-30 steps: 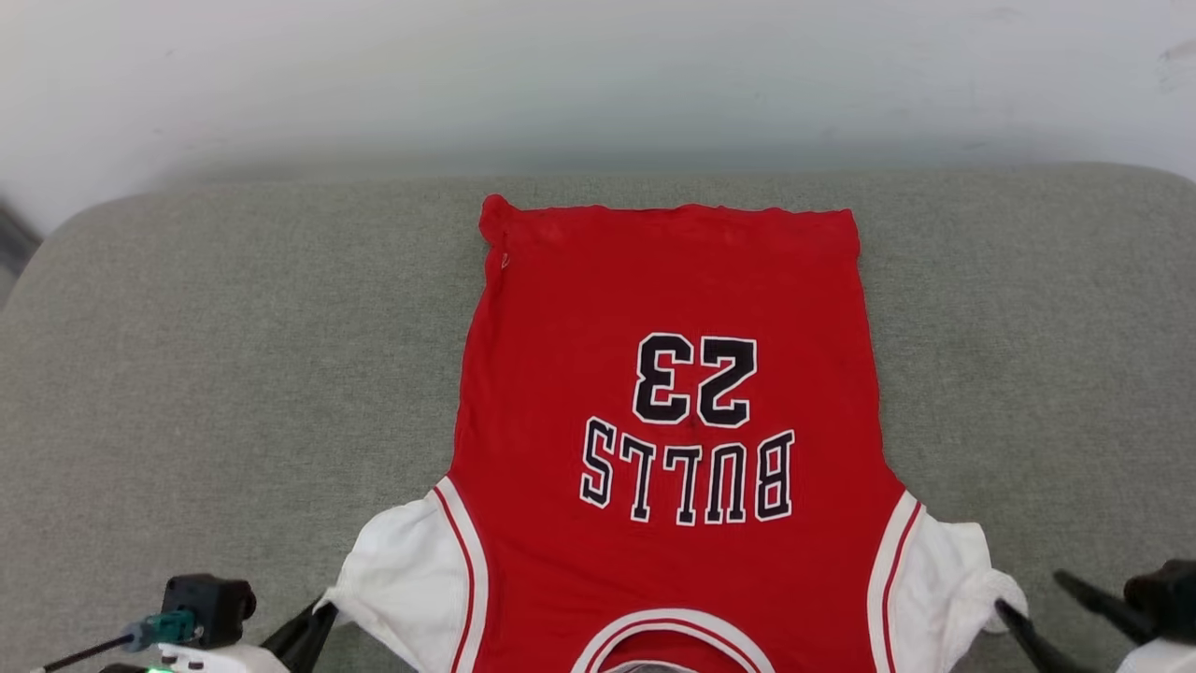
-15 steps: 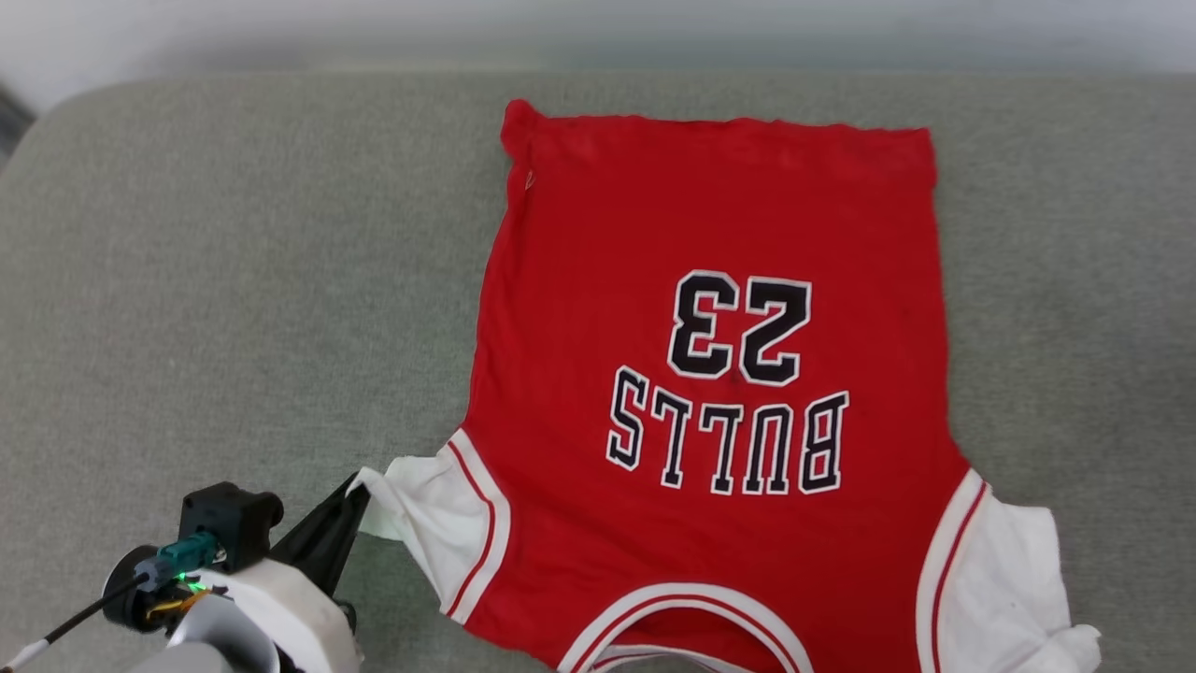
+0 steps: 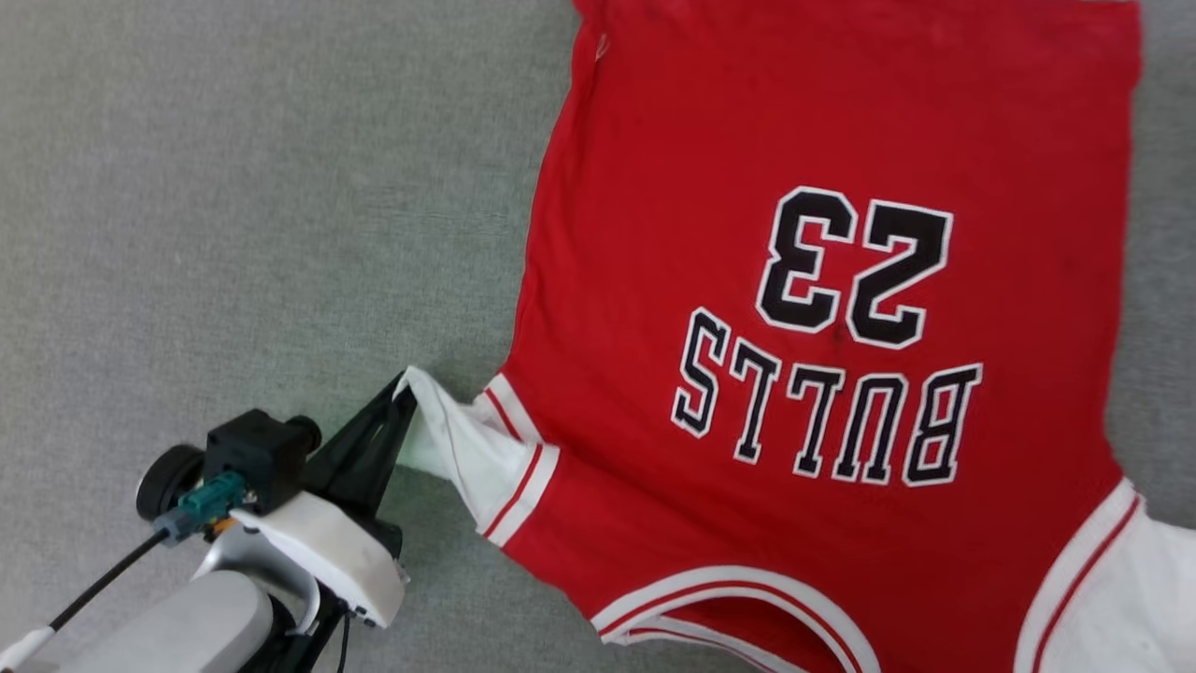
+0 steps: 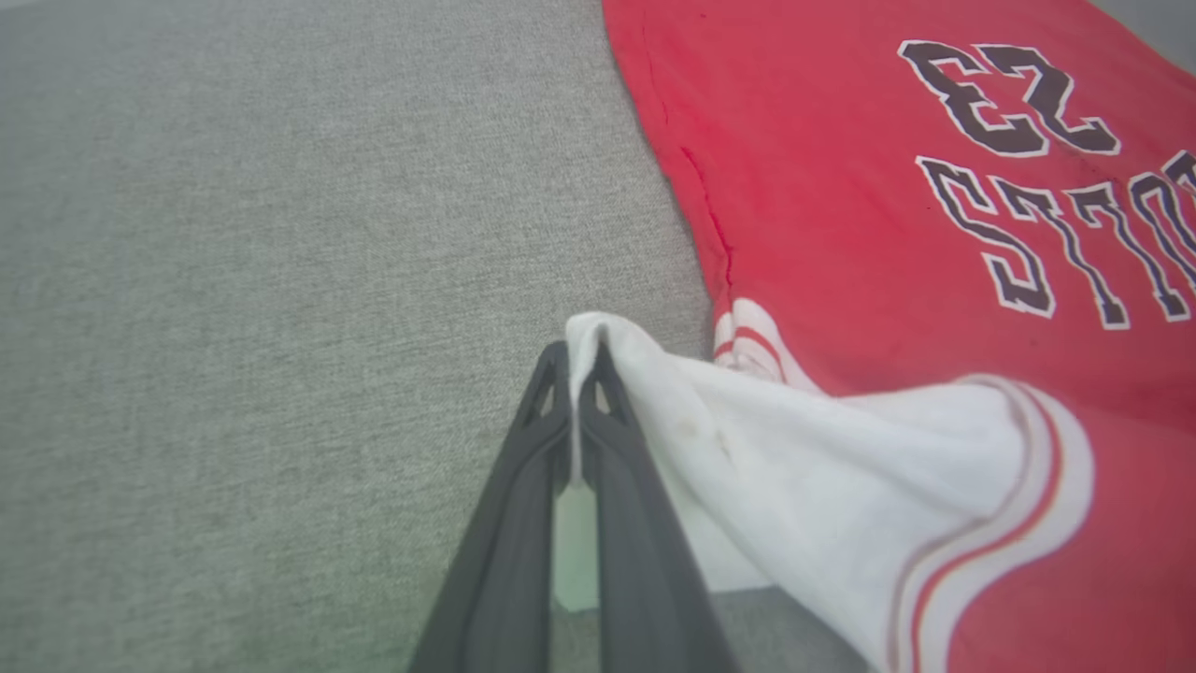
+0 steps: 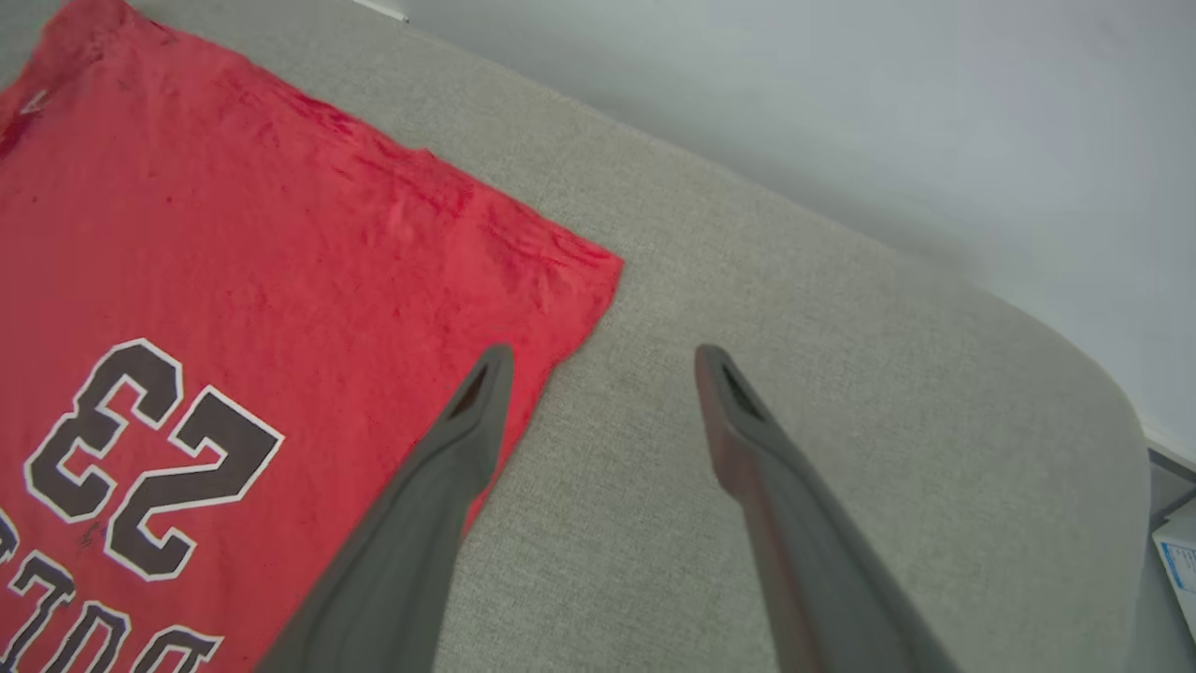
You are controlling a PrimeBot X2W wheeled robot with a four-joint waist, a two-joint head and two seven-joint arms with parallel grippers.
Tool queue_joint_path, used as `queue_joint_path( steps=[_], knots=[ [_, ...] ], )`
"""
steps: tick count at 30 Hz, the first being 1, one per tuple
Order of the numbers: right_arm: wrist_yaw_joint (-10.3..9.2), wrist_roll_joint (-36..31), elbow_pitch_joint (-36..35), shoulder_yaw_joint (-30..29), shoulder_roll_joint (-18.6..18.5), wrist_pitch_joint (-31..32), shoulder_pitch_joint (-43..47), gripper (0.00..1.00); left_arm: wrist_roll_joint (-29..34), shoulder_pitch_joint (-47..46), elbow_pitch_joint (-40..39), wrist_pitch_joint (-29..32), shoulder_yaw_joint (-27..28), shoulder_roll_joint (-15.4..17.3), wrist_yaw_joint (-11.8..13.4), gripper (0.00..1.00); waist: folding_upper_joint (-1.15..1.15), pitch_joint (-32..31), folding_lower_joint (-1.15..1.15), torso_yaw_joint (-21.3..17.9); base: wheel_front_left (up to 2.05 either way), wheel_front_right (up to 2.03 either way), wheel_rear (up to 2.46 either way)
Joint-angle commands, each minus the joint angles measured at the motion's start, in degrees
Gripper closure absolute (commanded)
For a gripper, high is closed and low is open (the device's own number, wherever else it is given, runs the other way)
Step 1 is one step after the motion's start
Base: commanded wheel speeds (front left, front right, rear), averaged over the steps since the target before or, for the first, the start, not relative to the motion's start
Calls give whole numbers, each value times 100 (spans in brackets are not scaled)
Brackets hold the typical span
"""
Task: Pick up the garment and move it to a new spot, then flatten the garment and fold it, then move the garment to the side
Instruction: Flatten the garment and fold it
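Left gripper (image 3: 404,397) pinches garment (image 3: 654,234) at sleeve, collar cut off

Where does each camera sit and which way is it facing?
Head view: from the head, down on the red jersey on the grey cushion; left gripper lower left.
Left wrist view: along its shut fingers pinching the white sleeve.
Right wrist view: along the open right gripper toward the wall.
Shared: the jersey's 23.

Garment (image 3: 654,234) lies spread on the cushion (image 3: 234,187). Left gripper (image 3: 404,394) at its sleeve (image 3: 458,449), right gripper (image 5: 603,360) beside its hem corner (image 5: 589,271).
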Motion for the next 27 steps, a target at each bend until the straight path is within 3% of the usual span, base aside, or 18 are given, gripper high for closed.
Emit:
queue_joint_path(
  steps=[1, 3, 11, 19, 20, 21, 27],
  knots=[
    [-2, -45, 120, 48, 61, 278, -278, 0, 83, -112, -53, -14, 53, -48, 19, 100, 0, 391, -1, 233, 0, 0, 0],
    [-2, -160, 489, 38, 209, 926, -698, 0, 235, -209, -155, -14, 92, -109, 21, 100, 0, 674, -1, 327, 0, 0, 0],
    [-2, -663, 1062, -246, 660, 1556, -1319, 0, 551, -405, -358, -13, 220, -195, 78, 100, 0, 1255, -1, 534, 0, 0, 0],
    [-1, -760, 1418, 25, 797, 1765, -451, 0, 782, -322, -497, 1, 274, -305, 142, 100, 0, 1362, -1, 578, 0, 0, 0],
    [-1, -770, 1398, 31, 755, 1750, -410, 11, 792, -297, -508, 1, 281, -296, 140, 100, 0, 1343, -1, 569, 0, 0, 0],
    [-1, -774, 1376, 19, 710, 1730, -416, 100, 819, -269, -511, 1, 278, -282, 146, 100, 0, 1312, -1, 560, 0, 0, 0],
    [-2, -742, 1148, -41, 510, 1327, -657, 100, 829, -88, -501, -1, 316, -234, 219, 100, 0, 874, -1, 439, 0, 0, 0]
  ],
)
